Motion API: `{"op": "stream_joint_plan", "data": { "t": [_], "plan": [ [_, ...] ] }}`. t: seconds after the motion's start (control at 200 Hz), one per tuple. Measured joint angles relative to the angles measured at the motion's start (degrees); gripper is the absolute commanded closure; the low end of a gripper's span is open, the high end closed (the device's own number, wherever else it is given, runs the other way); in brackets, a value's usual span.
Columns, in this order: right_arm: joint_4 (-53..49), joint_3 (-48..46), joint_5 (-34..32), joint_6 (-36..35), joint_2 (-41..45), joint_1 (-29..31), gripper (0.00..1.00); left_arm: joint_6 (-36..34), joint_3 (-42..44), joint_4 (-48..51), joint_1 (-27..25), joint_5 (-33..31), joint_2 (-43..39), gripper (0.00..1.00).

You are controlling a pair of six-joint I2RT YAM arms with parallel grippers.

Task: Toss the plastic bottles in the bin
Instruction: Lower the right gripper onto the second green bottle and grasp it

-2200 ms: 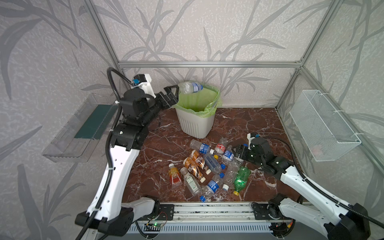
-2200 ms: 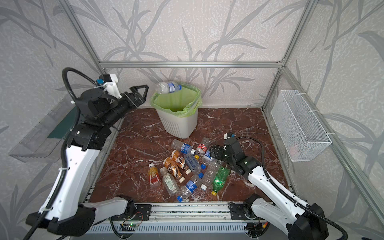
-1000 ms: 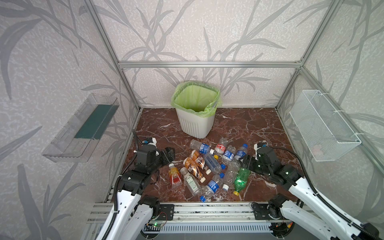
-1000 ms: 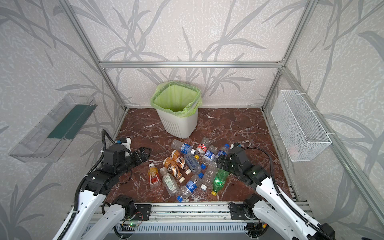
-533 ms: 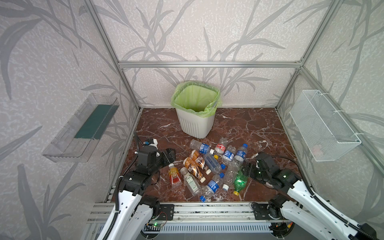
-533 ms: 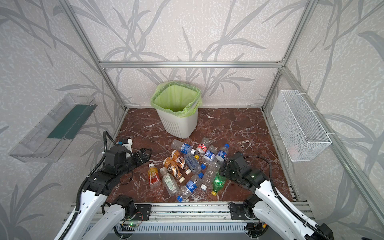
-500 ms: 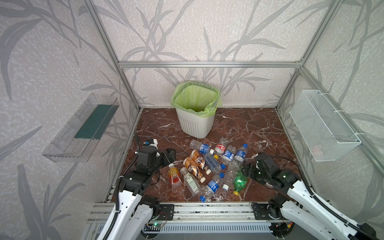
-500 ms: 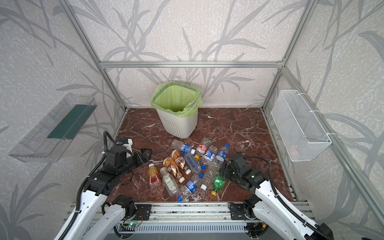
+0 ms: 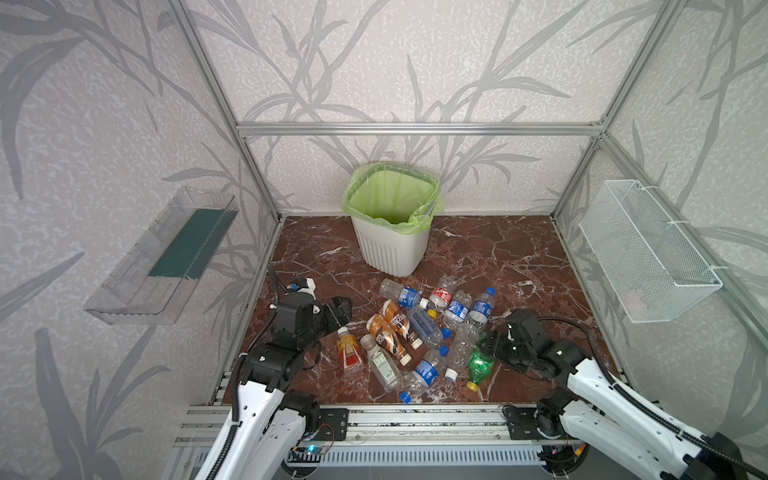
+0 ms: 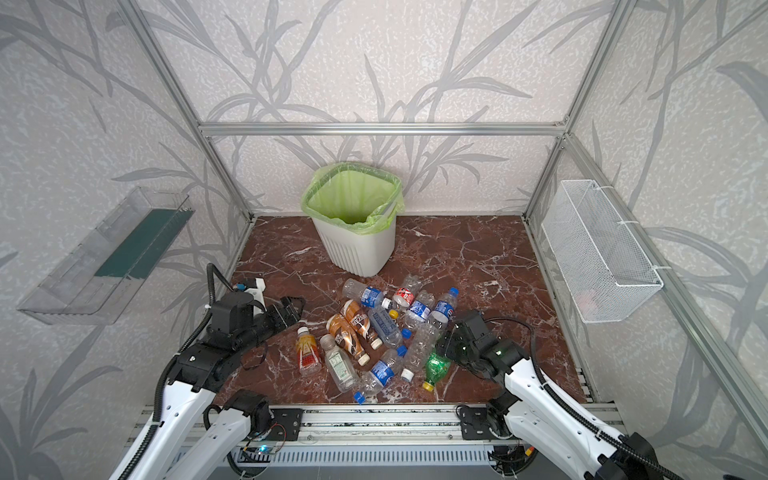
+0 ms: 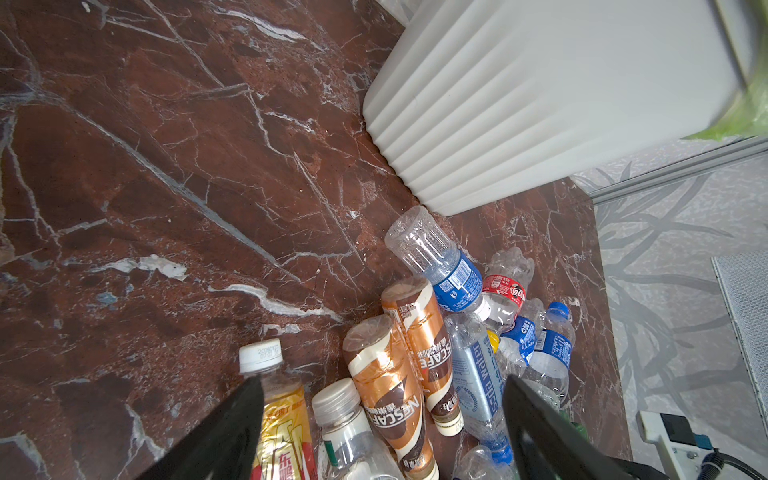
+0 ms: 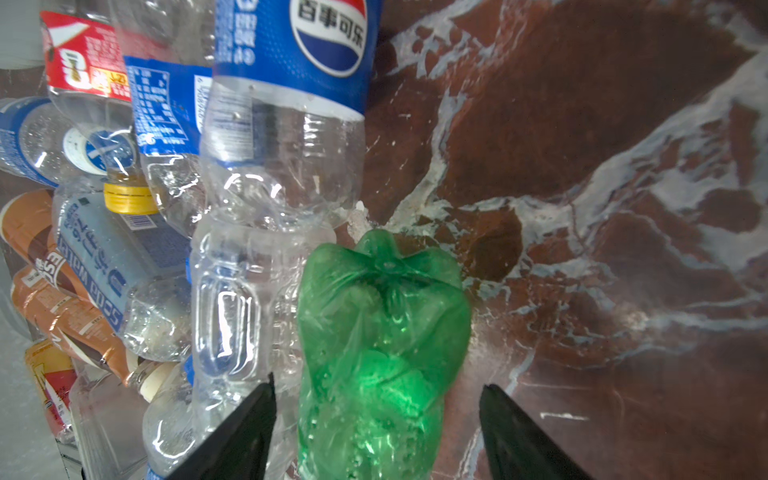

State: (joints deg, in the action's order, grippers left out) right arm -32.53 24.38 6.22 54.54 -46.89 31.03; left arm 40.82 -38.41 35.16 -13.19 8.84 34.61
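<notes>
Crushed plastic bottles (image 9: pixel 419 328) heaped on veined red-brown marble (image 9: pixel 478 257), just before the ribbed white bin (image 9: pixel 390 249).
At the heap's edge farthest from the bin, the right gripper (image 12: pixel 378 383) has its jaws spread either side of a crumpled green bottle (image 12: pixel 382 324), gaps showing. The left gripper (image 11: pixel 381 381) gapes empty above glossy brown-gold bottles (image 11: pixel 395 386).

Bin (image 9: pixel 390 249): white, vertically ribbed; liner (image 9: pixel 390 195) light green.
Floor (image 9: pixel 498 257): red-brown marble, white veins.
Walls (image 9: pixel 415 62): pale grey, darker grey leaf print.
Plastic bottles (image 9: pixel 424 328), centre of frame: mostly clear with blue labels; two brown-gold bottles (image 9: pixel 384 336); one green bottle (image 9: pixel 480 365); one yellow-and-red bottle (image 9: pixel 348 353).
Basket (image 9: pixel 640 257), right edge: white mesh.
</notes>
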Motion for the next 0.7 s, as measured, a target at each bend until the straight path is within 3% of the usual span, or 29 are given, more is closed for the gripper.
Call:
{"op": "stream_joint_plan", "data": {
  "t": [0.27, 0.7],
  "plan": [
    [3.17, -2.1, 1.38, 0.07, -1.44, 0.0, 0.23, 0.37, 0.09, 0.15, 0.0, -0.2, -0.92, 0.11],
    [7.78, -3.89, 2.32, 0.42, -3.39, 0.0, 0.33, 0.44, 0.66, 0.11, 0.0, -0.17, -0.02, 0.11]
  ]
}}
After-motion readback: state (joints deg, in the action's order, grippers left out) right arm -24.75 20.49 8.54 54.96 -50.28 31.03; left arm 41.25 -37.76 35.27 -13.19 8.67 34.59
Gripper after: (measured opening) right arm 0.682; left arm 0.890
